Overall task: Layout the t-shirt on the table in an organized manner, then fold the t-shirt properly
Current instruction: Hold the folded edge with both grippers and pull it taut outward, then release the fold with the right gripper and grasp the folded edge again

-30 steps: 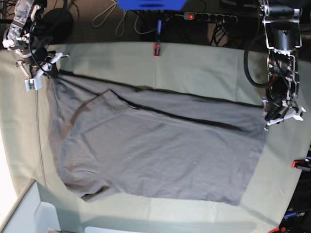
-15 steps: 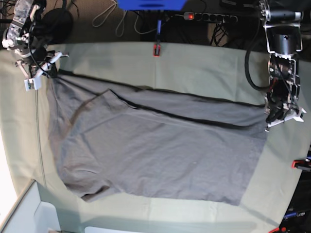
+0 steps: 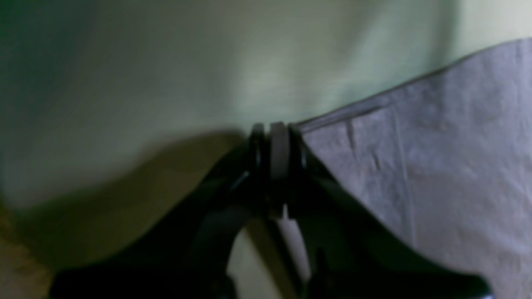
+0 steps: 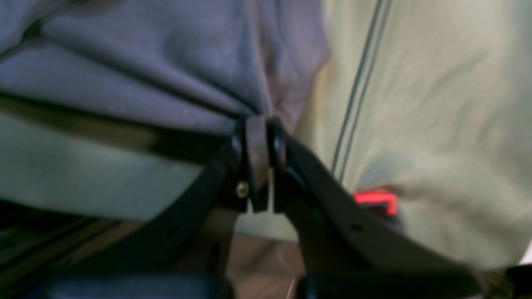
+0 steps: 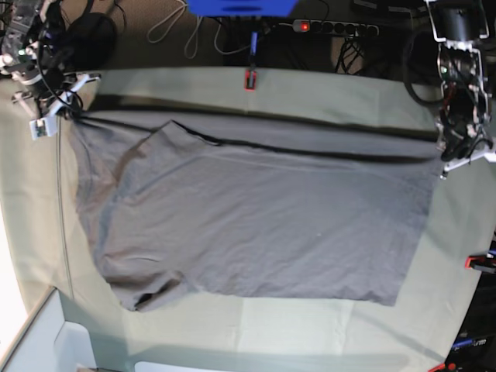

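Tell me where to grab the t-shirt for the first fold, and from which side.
Judging by how it lies, grip the t-shirt at its two far corners, where the left gripper and right gripper are shut on it. That far edge is stretched straight and raised, casting a shadow, so come from the table's far side.

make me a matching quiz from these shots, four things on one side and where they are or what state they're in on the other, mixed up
Things:
1. t-shirt
2. left gripper
3. right gripper
4. red clamp

Place or state:
A. at the far edge of the table, near its middle in the base view
B. shut on a corner of the shirt on the base view's right
C. dark grey, spread across the pale green cloth
D. shut on bunched shirt fabric on the base view's left

Pairs: 1-C, 2-B, 3-D, 4-A
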You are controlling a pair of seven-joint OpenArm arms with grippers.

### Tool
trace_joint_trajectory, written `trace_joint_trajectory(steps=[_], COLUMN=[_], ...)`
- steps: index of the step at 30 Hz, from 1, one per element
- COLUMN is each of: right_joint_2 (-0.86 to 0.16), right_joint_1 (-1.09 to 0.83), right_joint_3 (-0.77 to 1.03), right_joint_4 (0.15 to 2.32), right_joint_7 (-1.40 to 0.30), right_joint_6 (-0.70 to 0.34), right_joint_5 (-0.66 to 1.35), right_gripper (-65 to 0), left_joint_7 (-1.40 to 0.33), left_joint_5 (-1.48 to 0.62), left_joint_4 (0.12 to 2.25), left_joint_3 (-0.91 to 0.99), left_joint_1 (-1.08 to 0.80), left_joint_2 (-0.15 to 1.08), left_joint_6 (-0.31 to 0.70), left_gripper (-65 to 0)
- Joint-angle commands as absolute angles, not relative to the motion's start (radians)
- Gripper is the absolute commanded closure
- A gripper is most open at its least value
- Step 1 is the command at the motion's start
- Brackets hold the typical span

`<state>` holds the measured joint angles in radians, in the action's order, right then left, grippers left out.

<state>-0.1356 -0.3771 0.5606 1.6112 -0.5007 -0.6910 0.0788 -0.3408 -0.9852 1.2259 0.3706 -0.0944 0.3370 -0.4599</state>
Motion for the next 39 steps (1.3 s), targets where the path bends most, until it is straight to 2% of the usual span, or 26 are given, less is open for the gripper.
trace_joint_trajectory(steps=[1,13,23,26,31,34,36,39], right_joint_2=[-0.153,-0.163,-0.137,-0.137,-0.136,-0.133,-0.133,-0.110], right_joint_1=[-0.386,-0.409,-0.423,-0.437,-0.440,-0.440,-0.438,-0.441], right_joint_3=[0.568,0.575,0.572,0.573,0.619,0.671,0.697,0.725], right_joint_4=[1.636,1.635,1.626,1.623,1.624,1.627,1.630,1.678], right_joint_7=[-0.489,-0.489,-0.498,-0.498,-0.498,-0.498,-0.498,-0.498], right_joint_6=[-0.698,-0.698,-0.698,-0.698,-0.698,-0.698,-0.698,-0.698], right_joint_5=[0.077,0.076,0.076,0.076,0.076,0.079,0.084,0.085], right_gripper=[0.0,0.0,0.0,-5.0,-18.6,-25.1,-27.7,-28.4], left_joint_7=[-0.311,-0.311,-0.311,-0.312,-0.392,-0.424,-0.424,-0.427], left_joint_5=[-0.993,-0.993,-0.993,-0.993,-0.993,-0.995,-0.995,-0.995], left_joint_4=[1.262,1.342,1.345,1.345,1.345,1.345,1.345,1.345], left_joint_3=[0.381,0.437,0.435,0.433,0.441,0.441,0.441,0.441], left_joint_1=[-0.087,-0.222,-0.245,-0.240,-0.232,-0.229,-0.229,-0.229], left_joint_2=[0.361,0.355,0.335,0.335,0.335,0.335,0.335,0.335], left_joint_6=[-0.469,-0.469,-0.469,-0.470,-0.470,-0.470,-0.470,-0.470], left_gripper=[0.0,0.0,0.0,0.0,-3.6,-3.5,-3.5,-3.5])
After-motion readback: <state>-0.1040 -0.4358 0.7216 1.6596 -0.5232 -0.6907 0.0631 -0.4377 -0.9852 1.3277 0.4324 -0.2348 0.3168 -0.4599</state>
